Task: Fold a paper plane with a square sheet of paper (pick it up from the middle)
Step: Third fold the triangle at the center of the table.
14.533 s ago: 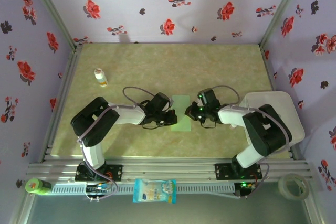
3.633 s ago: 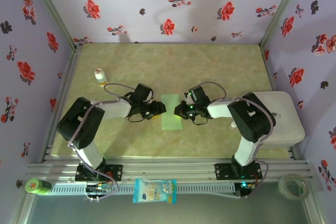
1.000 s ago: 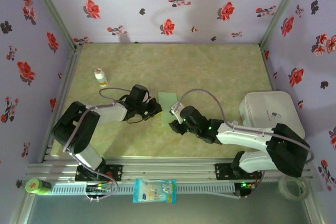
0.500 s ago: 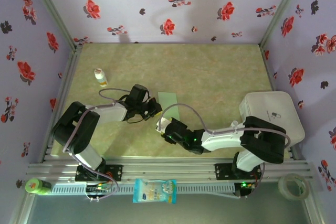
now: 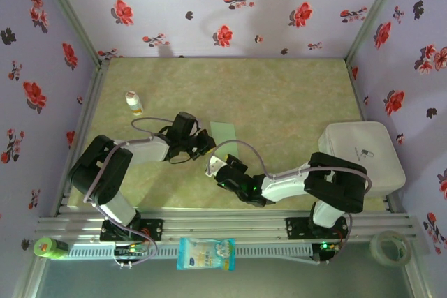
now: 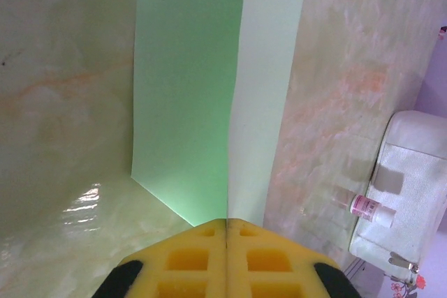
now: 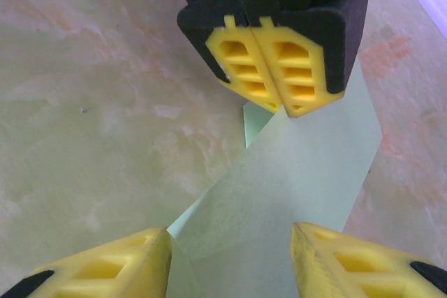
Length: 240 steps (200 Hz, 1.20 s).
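Note:
The square sheet of paper (image 5: 225,132) is pale mint green and lies folded over itself near the table's middle. In the left wrist view it shows as a greener panel (image 6: 185,102) beside a paler flap. My left gripper (image 5: 204,144) is shut on the sheet's left edge, its yellow pads (image 6: 227,232) pressed together over the crease. In the right wrist view the sheet (image 7: 293,172) runs from those pads (image 7: 276,68) down between my own fingers. My right gripper (image 5: 211,166) is open, close below the left one, its fingertips (image 7: 105,263) standing on either side of the sheet's near end.
A white lidded box (image 5: 361,155) sits at the right edge, also in the left wrist view (image 6: 412,186). A small white bottle (image 5: 133,102) stands at the far left. A white-and-blue packet (image 5: 205,252) and a tape roll (image 5: 390,246) lie off the table's front rail.
My right arm has swung left and nearer, bringing its gripper to the sheet's near end just under the left gripper. The left gripper has opened and closed again on the paper.

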{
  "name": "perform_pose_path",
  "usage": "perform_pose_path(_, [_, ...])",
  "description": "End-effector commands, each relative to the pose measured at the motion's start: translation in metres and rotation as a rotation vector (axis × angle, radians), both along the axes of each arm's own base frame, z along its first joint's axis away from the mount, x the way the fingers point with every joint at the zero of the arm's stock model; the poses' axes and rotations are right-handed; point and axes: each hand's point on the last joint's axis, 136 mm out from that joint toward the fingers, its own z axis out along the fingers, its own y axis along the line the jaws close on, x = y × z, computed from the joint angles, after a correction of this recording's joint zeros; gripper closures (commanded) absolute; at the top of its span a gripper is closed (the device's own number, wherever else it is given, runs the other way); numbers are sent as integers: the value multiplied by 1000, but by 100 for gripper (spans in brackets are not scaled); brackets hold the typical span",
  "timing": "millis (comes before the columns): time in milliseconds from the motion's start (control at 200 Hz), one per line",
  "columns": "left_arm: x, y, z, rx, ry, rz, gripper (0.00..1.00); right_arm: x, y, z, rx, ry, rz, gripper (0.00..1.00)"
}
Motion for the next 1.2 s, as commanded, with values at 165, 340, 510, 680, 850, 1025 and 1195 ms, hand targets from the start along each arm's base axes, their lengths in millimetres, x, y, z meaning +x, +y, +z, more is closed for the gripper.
perform_pose_path(165, [-1,-2,6,-24,-4,5,100,7,11,16,67,-44,-33,57])
perform_pose_path(340, [-1,-2,6,-23,-5,5,100,6,10,16,83,-34,-44,65])
perform_pose_path(510, [-1,-2,7,-22,-6,4,100,6,7,15,100,-22,-65,74])
perform_pose_path(680, [-1,-1,6,-14,-5,5,100,6,6,15,115,-14,-77,84])
perform_pose_path(850, [-1,0,6,-5,-8,5,100,5,6,15,135,1,-86,93])
perform_pose_path(1025, [-1,9,13,44,-36,6,79,3,3,12,141,29,-83,100])
perform_pose_path(1195, [3,33,29,156,-84,21,63,-3,4,14,240,159,-57,100])
